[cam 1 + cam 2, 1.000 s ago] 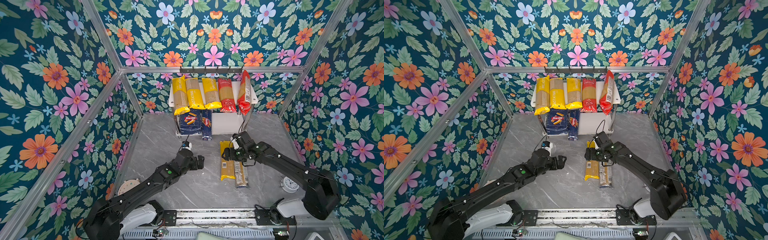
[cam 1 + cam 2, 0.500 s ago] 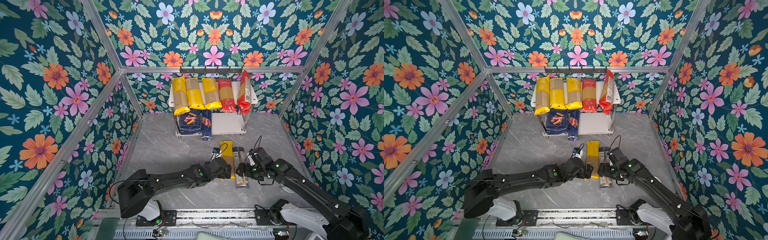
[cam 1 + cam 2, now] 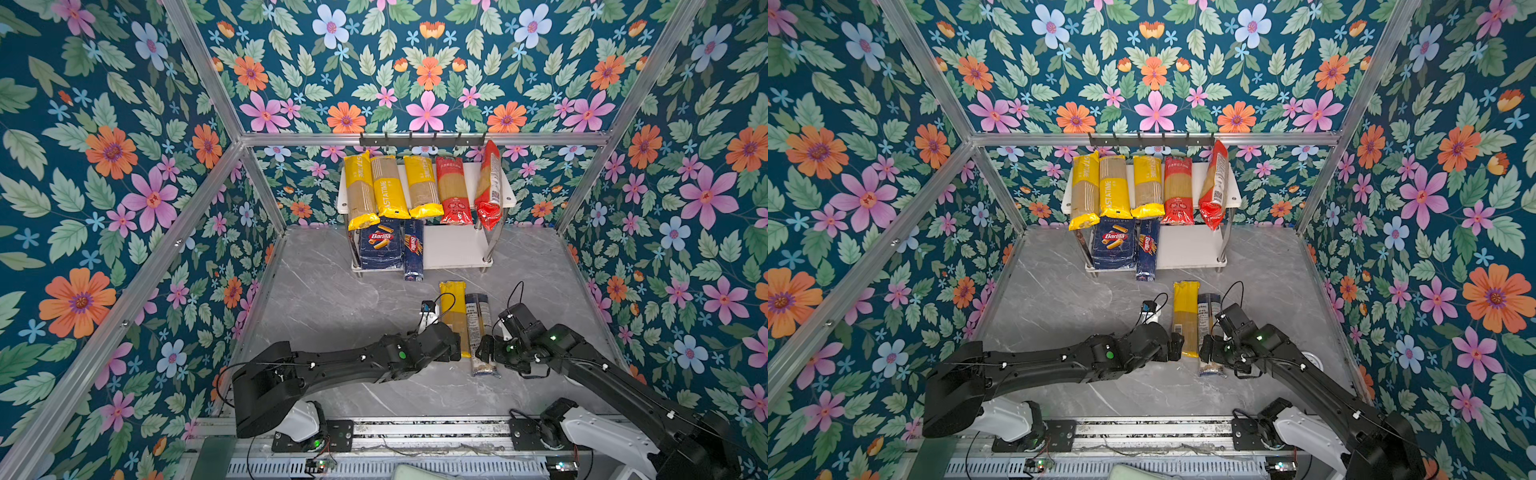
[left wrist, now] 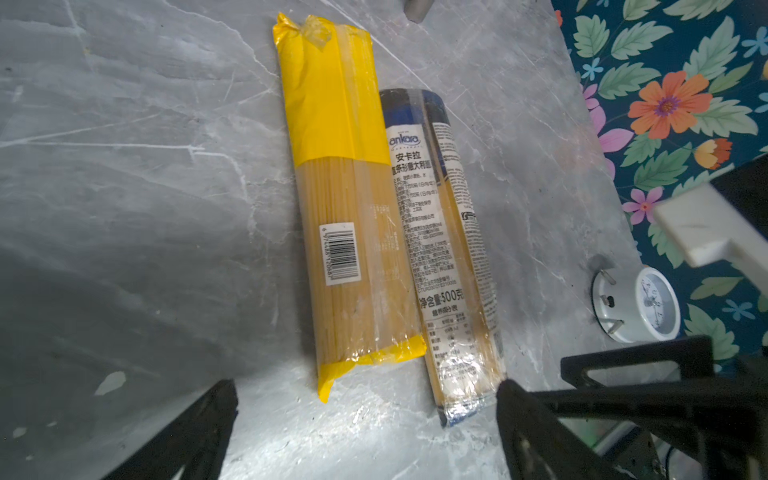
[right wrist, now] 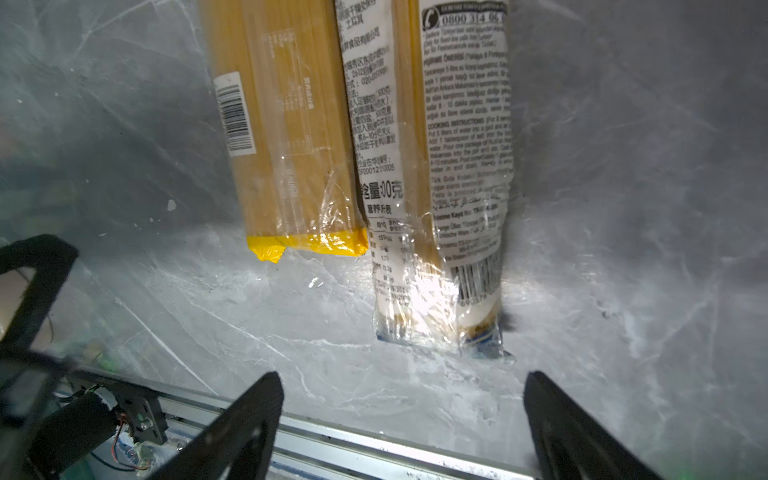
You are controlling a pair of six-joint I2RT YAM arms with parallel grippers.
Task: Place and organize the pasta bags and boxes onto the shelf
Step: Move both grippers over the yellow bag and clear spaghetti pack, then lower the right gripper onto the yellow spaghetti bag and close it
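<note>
A yellow bag (image 3: 454, 313) and a clear bag (image 3: 478, 328) lie side by side on the grey table in front of the shelf (image 3: 457, 249). My left gripper (image 3: 456, 347) is open at the near end of the yellow bag (image 4: 345, 216), with nothing between its fingers. My right gripper (image 3: 484, 353) is open just short of the near end of the clear bag (image 5: 436, 199). On the shelf's top board lie three yellow and two red bags (image 3: 455, 191). The lower board holds the blue pasta box (image 3: 380, 245) and a dark blue bag (image 3: 413, 253).
A black hook rail (image 3: 422, 139) runs along the back wall above the shelf. A small white round clock (image 4: 654, 305) lies on the table near the right wall. An aluminium rail (image 3: 415, 430) borders the table's front edge. Floral walls close in both sides.
My left gripper has swung from the table's left middle across to the near end of the yellow bag. My right gripper has drawn back from the bags' far ends to their near ends.
</note>
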